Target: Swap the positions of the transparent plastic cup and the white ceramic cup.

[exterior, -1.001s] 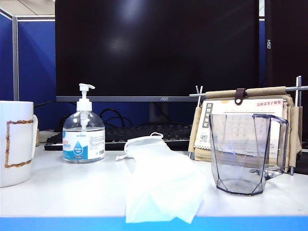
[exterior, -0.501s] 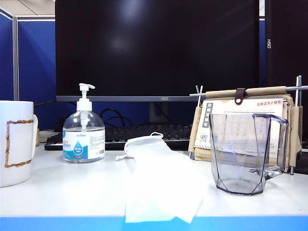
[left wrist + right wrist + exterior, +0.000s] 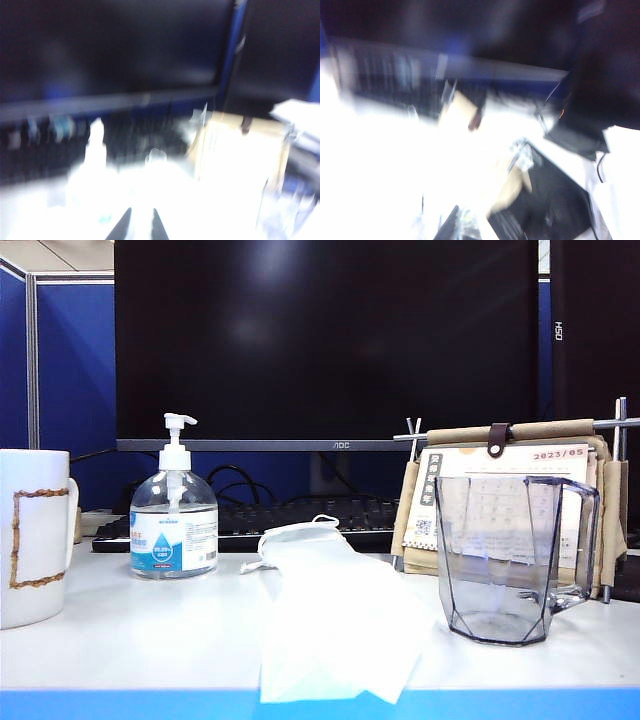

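Left wrist view shows the left gripper point(image 3: 139, 225) clenched on nothing above the tabletop point(image 3: 140, 640); the right gripper point(image 3: 470, 225) looks clenched too. For a clean lift, I'd spread each wide first. The white ceramic cup point(image 3: 35, 535) stands at the left edge, the transparent plastic cup point(image 3: 515, 560) near the right.

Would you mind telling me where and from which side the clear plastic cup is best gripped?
Probably across the rim of the clear plastic cup, from above. It stands upright and open-topped; its faceted walls taper downward, so a side grip might slip, and the handle juts right, near the calendar stand.
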Motion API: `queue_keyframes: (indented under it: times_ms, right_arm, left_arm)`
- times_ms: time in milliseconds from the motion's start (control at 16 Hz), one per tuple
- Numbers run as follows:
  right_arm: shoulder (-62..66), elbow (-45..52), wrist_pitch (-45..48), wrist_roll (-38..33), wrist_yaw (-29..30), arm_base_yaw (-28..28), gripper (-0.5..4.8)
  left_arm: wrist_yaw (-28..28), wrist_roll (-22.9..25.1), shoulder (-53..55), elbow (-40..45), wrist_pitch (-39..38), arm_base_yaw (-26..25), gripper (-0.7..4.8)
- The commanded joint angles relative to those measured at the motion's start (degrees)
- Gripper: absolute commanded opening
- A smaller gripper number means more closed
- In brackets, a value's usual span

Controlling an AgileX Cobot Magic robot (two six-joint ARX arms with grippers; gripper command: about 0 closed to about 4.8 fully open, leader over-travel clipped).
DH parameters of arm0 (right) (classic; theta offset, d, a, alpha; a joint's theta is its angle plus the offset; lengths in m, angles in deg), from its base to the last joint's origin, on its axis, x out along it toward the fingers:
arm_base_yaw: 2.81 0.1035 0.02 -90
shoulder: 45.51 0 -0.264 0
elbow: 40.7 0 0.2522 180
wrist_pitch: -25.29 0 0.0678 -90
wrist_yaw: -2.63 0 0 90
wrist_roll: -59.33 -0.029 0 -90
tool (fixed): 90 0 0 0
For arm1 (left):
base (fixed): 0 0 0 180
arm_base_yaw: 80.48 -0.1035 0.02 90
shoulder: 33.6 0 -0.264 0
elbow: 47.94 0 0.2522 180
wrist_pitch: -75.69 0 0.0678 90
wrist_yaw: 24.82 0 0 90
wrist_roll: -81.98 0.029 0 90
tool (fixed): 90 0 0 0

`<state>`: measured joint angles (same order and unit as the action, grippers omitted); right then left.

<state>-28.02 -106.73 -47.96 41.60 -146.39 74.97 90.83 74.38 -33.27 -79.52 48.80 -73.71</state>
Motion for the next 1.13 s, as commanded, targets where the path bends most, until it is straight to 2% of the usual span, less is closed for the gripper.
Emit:
queue_keyframes:
  times_ms: [63, 125, 188, 438, 688, 939, 1126]
  right_arm:
    - [15.0, -0.1, 1.6, -0.9, -5.0, -0.2, -0.06]
    - [18.8, -0.1, 3.0, -0.9, -8.9, -0.3, -0.06]
    - [20.8, -0.1, 4.9, -1.0, -9.9, -0.6, -0.06]
    - [18.9, -0.1, 10.1, -3.3, -8.7, -0.9, -0.06]
    - [15.0, -0.1, 9.8, -3.3, -6.4, -0.9, -0.06]
    - [13.0, -0.1, 10.2, -3.3, -5.3, -0.9, -0.06]
    - [12.9, -0.1, 9.5, -3.3, -0.7, -0.9, -0.06]
  left_arm:
    - [-1.8, -0.4, 0.0, 6.2, 0.9, 0.0, 0.48]
    - [-3.2, -0.4, 0.0, 8.7, 2.9, 0.1, 0.48]
    - [-6.3, -1.0, -0.1, 10.5, 4.0, 0.1, 0.48]
    - [-14.3, -6.0, 0.0, 17.1, 10.4, 0.1, 0.50]
    - [-29.5, -5.7, -0.1, 17.2, 3.4, 0.1, 0.57]
    - [-21.4, -4.9, -0.1, 17.2, 2.8, 0.2, 0.57]
    - [-21.9, -5.9, -0.1, 17.2, 2.9, 0.2, 0.57]
